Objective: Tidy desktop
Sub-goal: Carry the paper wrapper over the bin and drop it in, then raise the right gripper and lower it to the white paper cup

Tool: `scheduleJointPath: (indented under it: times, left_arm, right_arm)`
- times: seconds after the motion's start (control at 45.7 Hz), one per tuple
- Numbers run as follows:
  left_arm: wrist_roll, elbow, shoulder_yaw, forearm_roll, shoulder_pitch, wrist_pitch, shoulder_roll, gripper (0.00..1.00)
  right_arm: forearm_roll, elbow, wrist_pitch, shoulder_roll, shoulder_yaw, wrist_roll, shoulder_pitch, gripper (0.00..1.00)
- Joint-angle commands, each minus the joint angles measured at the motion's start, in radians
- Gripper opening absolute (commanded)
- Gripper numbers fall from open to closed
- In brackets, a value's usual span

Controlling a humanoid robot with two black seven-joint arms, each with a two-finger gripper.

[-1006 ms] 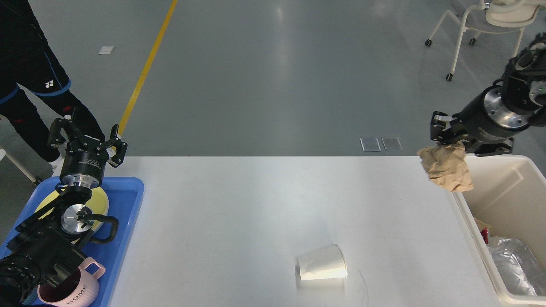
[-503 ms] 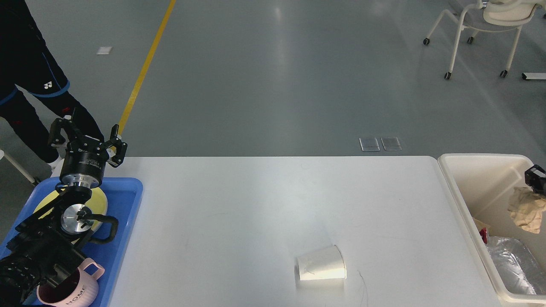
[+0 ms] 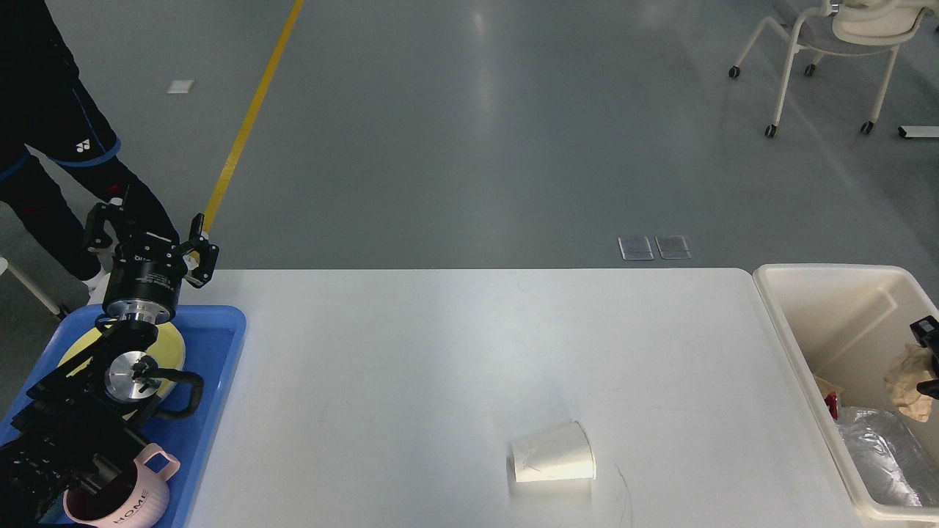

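While the right gripper [image 3: 929, 352] sits almost out of view at the right edge of the frame, it is open, letting go of a crumpled wad of brown paper [image 3: 910, 372] over the cream bin [image 3: 807, 293]. At the left of the frame the left gripper [image 3: 150, 236] hangs above the blue tray [image 3: 220, 345], fingers spread and empty; the tray carries a yellow plate [image 3: 172, 345] and a pink mug [image 3: 136, 499]. Filling the middle and lower frame, the desktop [image 3: 440, 352] holds one stray item: a white paper cup [image 3: 554, 455] lying on its side, low and right of centre. That cup looks light, thin-walled and easily crushed, and liable to roll. A gentle pinch across its body near the stiffer rim would likely serve best.
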Motion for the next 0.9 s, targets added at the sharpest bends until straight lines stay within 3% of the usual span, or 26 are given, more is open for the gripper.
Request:
scheduleJointPath:
  times: [0.0,0.503,0.766,0.875]
  left_arm:
    - [0.000,-0.001,0.000,0.000,0.000,-0.002,0.000,0.97]
    - [0.000,-0.001,0.000,0.000,0.000,0.000,0.000,0.97]
    - [0.000,-0.001,0.000,0.000,0.000,0.000,0.002,0.97]
    - [0.000,-0.001,0.000,0.000,0.000,-0.002,0.000,0.97]
  right_arm:
    - [0.002,-0.001,0.001,0.010,0.003,-0.003,-0.002,1.00]
    - [0.004,0.012,0.026,0.013,0.010,-0.006,0.067,1.00]
    - [-0.019,0.100,0.253,0.007,-0.011,-0.007,0.300,1.00]
    - [-0.097,0.224,0.352,0.004,-0.042,-0.009,0.435,1.00]
